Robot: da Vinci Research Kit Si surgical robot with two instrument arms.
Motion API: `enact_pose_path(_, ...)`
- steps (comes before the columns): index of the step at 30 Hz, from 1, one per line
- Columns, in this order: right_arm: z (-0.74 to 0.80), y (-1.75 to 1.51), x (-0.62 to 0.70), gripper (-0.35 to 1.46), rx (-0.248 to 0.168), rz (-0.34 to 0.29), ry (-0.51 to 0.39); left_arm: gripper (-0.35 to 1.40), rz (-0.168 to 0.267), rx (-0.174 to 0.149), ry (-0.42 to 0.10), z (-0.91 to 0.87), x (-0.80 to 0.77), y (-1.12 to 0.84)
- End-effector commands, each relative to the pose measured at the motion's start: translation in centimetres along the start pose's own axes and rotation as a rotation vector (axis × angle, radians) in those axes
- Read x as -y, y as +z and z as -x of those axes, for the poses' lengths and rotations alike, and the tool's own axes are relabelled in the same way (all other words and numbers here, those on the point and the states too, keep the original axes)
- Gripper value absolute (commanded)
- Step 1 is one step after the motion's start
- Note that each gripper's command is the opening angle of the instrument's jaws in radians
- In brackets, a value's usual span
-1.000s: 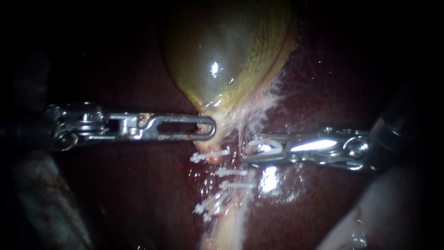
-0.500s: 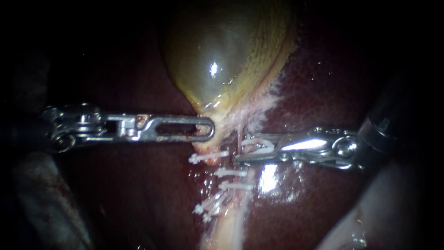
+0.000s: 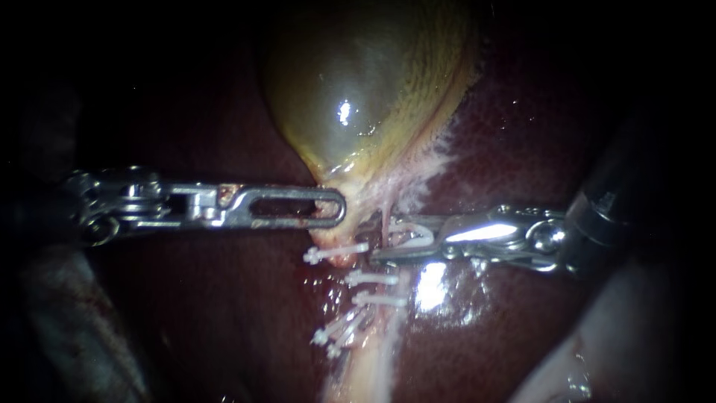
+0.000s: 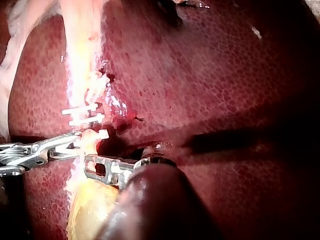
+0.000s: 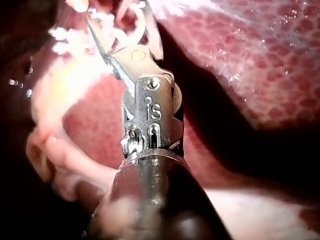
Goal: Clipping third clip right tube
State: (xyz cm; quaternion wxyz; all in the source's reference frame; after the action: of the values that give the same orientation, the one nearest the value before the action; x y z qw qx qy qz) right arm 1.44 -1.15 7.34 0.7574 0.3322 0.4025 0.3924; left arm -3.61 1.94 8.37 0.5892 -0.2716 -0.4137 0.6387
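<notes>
Endoscope view: left instrument (image 3: 343, 208) has slotted steel jaws lying together, clamped on the neck of the yellow-green gallbladder (image 3: 365, 89). Right instrument (image 3: 379, 236) has its jaws standing apart, cradling a curved white plastic clip (image 3: 419, 236) from both sides. Its tips straddle the thin reddish right tube (image 3: 383, 222), just above a row of closed white clips (image 3: 371, 278) on the pale stalk. Dark red liver (image 3: 522, 134) lies underneath. The clip's arms look unclosed.

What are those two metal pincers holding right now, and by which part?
The right instrument holds a white clip by its two legs. The left instrument grips the gallbladder by its neck.
</notes>
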Motion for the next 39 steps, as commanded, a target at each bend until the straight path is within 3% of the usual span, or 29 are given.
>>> enact_pose_path(1,0.00,0.01,-0.01,0.55,0.000,0.001,0.000,-0.35,0.000,0.000,0.000,0.00,0.00,0.00)
enact_pose_path(26,-0.05,0.16,-0.04,0.39,-0.004,0.006,0.003,-0.35,0.000,0.000,0.000,0.01,-0.01,-0.01)
enact_pose_path(31,-0.04,0.17,-0.05,0.24,-0.004,0.006,0.002,-0.35,0.000,0.000,0.000,0.01,-0.02,-0.01)
enact_pose_path(39,-0.01,0.17,-0.05,-0.24,-0.004,0.006,-0.006,-0.35,0.000,0.000,0.000,0.01,-0.02,-0.01)
